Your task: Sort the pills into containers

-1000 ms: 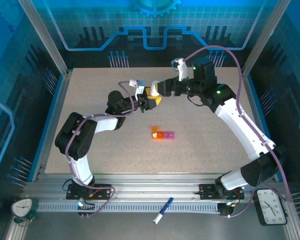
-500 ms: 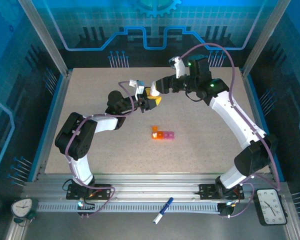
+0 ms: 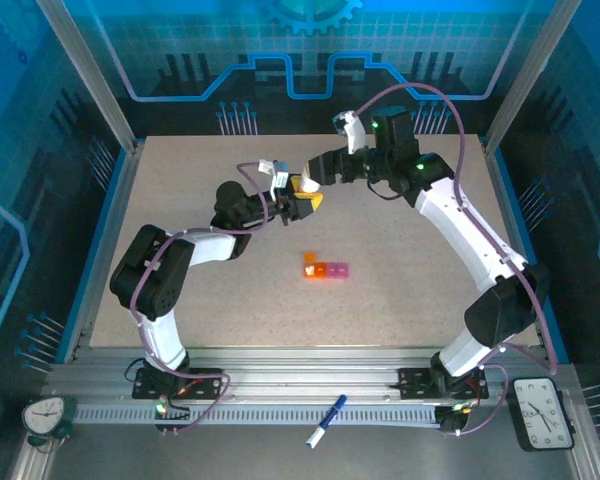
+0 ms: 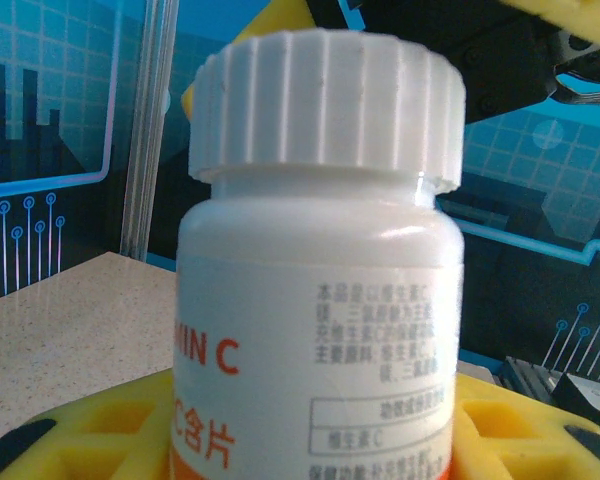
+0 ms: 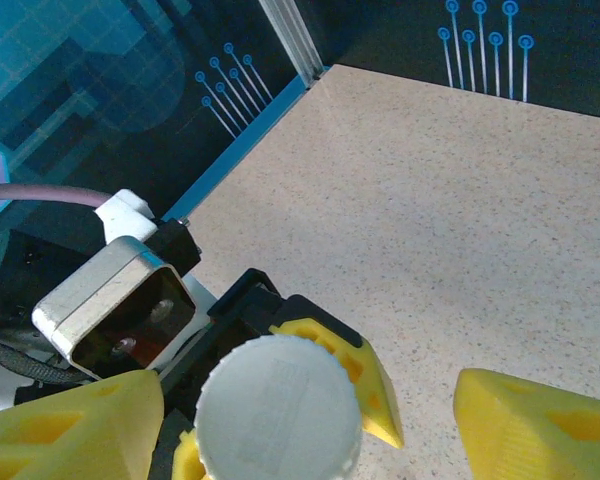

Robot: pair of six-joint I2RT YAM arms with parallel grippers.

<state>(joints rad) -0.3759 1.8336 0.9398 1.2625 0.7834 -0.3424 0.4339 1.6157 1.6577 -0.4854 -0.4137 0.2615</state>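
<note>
Two tools at one bottle: left tool [image 3: 300,203] clamps the white-capped bottle [image 4: 320,300] upright; right tool [image 5: 310,425] stands spread above its cap [image 5: 278,405], fingers on either side. Containers [image 3: 325,269] — orange-pink strip — lie on the counter [image 3: 180,200], centre, well apart from both.

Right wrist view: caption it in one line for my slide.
Open right gripper poised over the white cap of the pill bottle held by the left gripper, speckled table behind.

Lab robot cell from what I see: aluminium extrusion frame [image 3: 90,72] all round, blue circuit-print panels [image 3: 180,50] on far and side walls, speckled tabletop [image 3: 400,290], left arm [image 3: 205,245] and right arm [image 3: 470,235] bolted to the near rail [image 3: 310,385], left clock [image 3: 42,415] and right clock [image 3: 542,425] at the near corners.
</note>
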